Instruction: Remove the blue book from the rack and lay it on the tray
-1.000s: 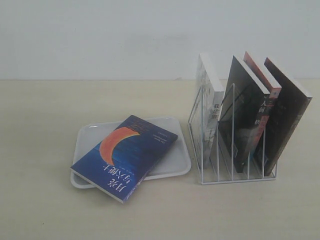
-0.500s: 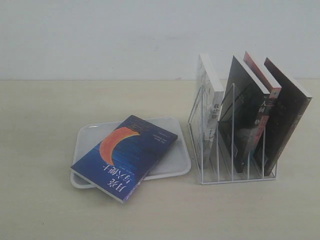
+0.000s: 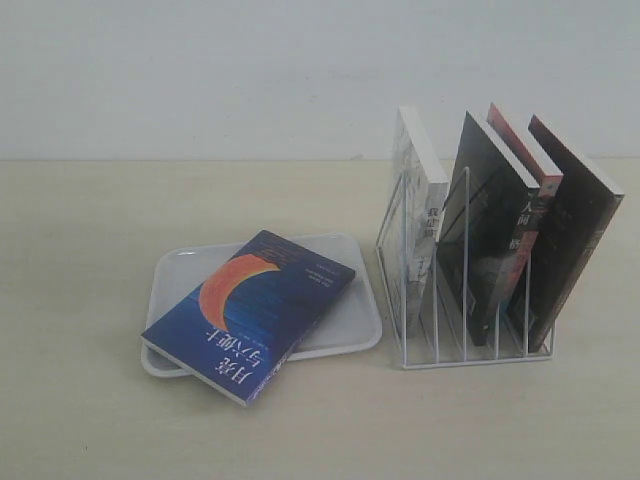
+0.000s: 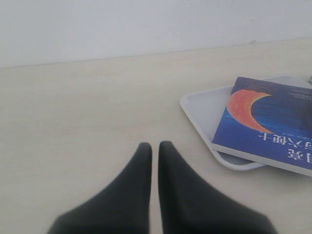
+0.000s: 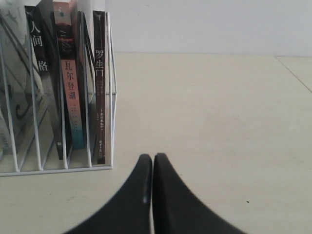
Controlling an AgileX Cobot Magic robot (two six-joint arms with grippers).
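The blue book [image 3: 250, 312] with its orange crescent lies flat and slantwise on the white tray [image 3: 345, 330], one corner hanging over the tray's front edge. In the left wrist view the blue book [image 4: 273, 122] rests on the tray [image 4: 202, 109], well off to one side of my left gripper [image 4: 155, 145], which is shut with nothing in it. The white wire rack [image 3: 470, 300] stands to the right of the tray. My right gripper [image 5: 152, 157] is shut and empty, well clear of the rack. Neither gripper shows in the exterior view.
Several books stand leaning in the rack: a white one [image 3: 420, 200], a black one [image 3: 490, 230], a red-orange one [image 3: 530, 170] and a dark brown one [image 3: 575, 220]. A pale wall runs behind the beige table [image 3: 90, 230].
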